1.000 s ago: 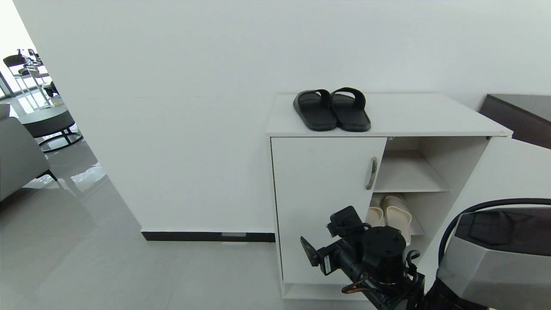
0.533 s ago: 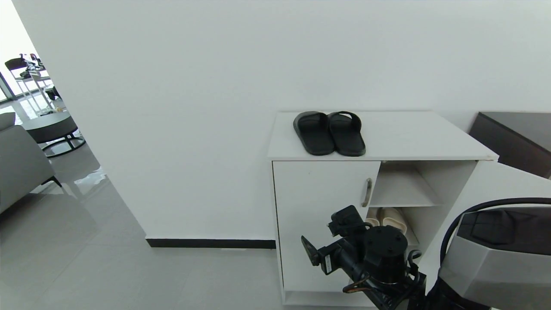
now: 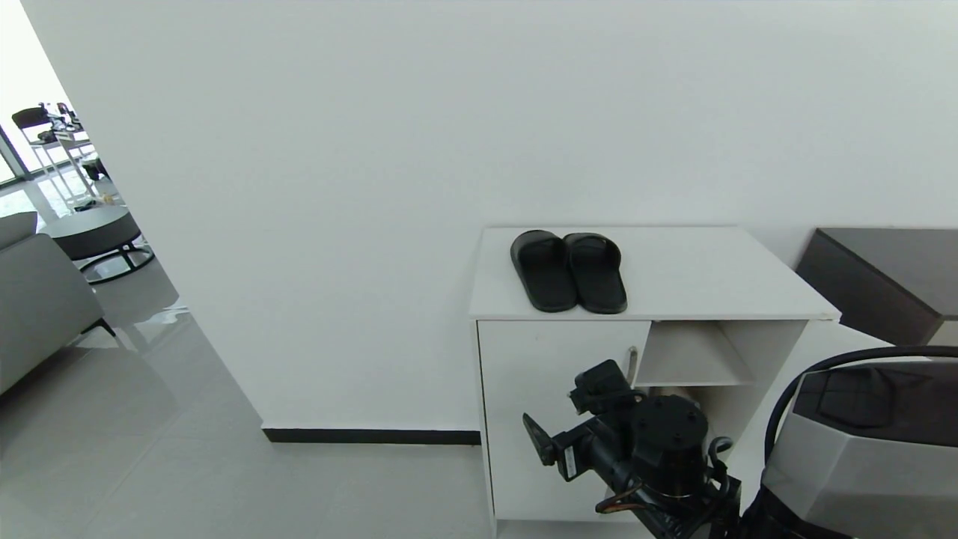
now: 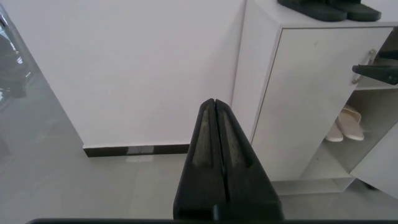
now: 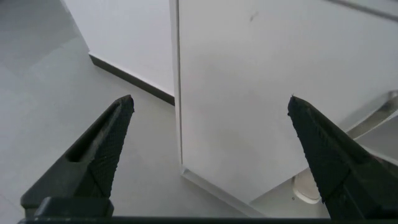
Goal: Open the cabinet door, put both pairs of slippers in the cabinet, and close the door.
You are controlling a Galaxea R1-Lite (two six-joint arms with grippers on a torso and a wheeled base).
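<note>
One pair stored: beige slippers [image 4: 345, 124], right of frame. You have black slippers [image 3: 569, 271] atop the cabinet [image 3: 696, 277] to shelve, door [image 4: 384, 163] to shut. Left gripper [image 4: 215, 106] together, right gripper [image 5: 210, 102] apart.

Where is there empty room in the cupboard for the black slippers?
The upper shelf in the open half, right of the shut door, looks bare. So does the cabinet top right of the black slippers. Below the shelf it is more crowded: the cream slippers lie there.
</note>
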